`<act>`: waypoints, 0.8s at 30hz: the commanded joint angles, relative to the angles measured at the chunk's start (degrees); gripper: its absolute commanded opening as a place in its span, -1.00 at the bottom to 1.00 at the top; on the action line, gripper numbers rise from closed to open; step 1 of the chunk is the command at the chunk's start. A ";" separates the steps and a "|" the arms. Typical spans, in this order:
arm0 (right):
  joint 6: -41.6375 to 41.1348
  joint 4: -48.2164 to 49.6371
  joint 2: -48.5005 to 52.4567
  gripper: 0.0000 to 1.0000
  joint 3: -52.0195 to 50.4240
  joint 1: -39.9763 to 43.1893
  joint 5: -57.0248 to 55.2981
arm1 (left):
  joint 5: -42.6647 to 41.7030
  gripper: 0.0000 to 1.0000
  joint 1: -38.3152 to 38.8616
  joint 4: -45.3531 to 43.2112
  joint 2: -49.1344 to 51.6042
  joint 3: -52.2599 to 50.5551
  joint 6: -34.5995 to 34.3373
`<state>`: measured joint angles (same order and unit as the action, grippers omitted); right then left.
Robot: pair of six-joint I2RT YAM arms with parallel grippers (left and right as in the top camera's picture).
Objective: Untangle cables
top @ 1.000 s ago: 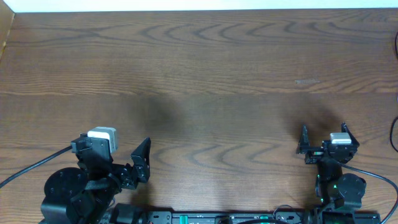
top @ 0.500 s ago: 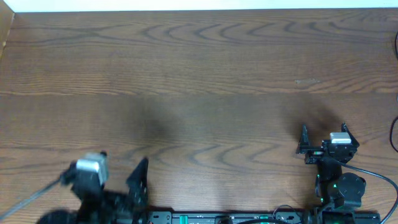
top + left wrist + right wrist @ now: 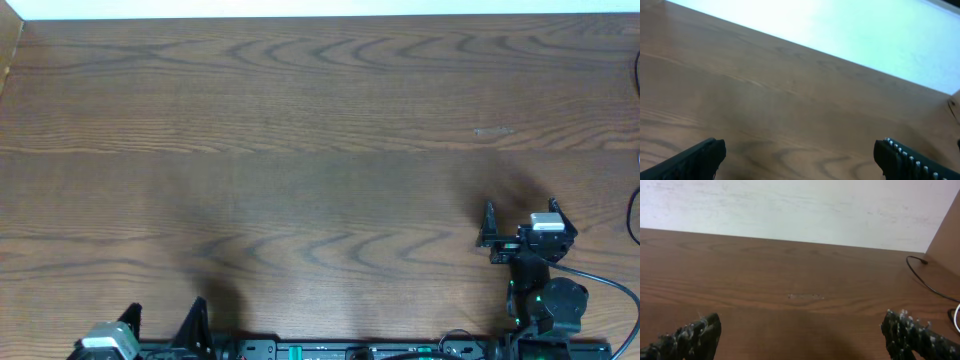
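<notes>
No bundle of cables lies on the table top. At the far right, a thin black cord (image 3: 918,274) with a small plug end runs along the table, and a bit of white cord (image 3: 956,314) shows beside it. Thin black cord also shows at the right edge of the overhead view (image 3: 631,215). My left gripper (image 3: 163,318) is open and empty at the near edge, high over bare wood (image 3: 800,155). My right gripper (image 3: 521,213) is open and empty at the near right, its fingers wide apart over bare wood (image 3: 800,335).
The brown wooden table (image 3: 320,130) spans the view, with a white wall strip behind its far edge. A wooden side panel (image 3: 945,235) stands at the right. A small pale scuff (image 3: 492,131) marks the wood.
My left arm has pulled back toward the near edge and now shows only at the bottom of the overhead view. The right arm has not moved.
</notes>
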<state>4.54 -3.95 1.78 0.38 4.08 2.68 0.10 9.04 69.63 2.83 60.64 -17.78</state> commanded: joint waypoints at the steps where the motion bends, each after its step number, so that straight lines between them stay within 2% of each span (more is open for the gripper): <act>1: -0.85 -0.28 0.02 0.99 -0.07 0.33 -0.61 | 1.60 0.99 -0.28 -5.09 -0.22 -2.71 -0.04; 6: -0.85 -0.28 0.02 0.98 -0.07 0.33 -0.61 | -2.54 1.00 -0.28 -19.98 -0.20 -13.25 1.73; 13: -0.85 -0.28 0.02 0.99 -0.07 0.33 -0.61 | -7.23 1.00 -0.28 -52.30 -0.20 -31.63 2.91; 14: -0.85 -0.28 0.02 0.99 -0.07 0.33 -0.61 | -7.21 1.00 -0.28 -59.91 -0.20 -34.84 2.93; 22: -0.85 -0.28 0.02 0.99 -0.07 0.33 -0.61 | -6.97 1.00 -1.22 -87.82 -2.25 -50.10 5.07; 24: -0.85 -0.28 0.02 0.98 -0.07 0.33 -0.61 | -6.95 1.00 -2.14 -91.84 -2.78 -52.59 5.14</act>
<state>4.54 -3.97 1.98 0.38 4.08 2.55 -6.13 8.25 -17.85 1.65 11.29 -13.96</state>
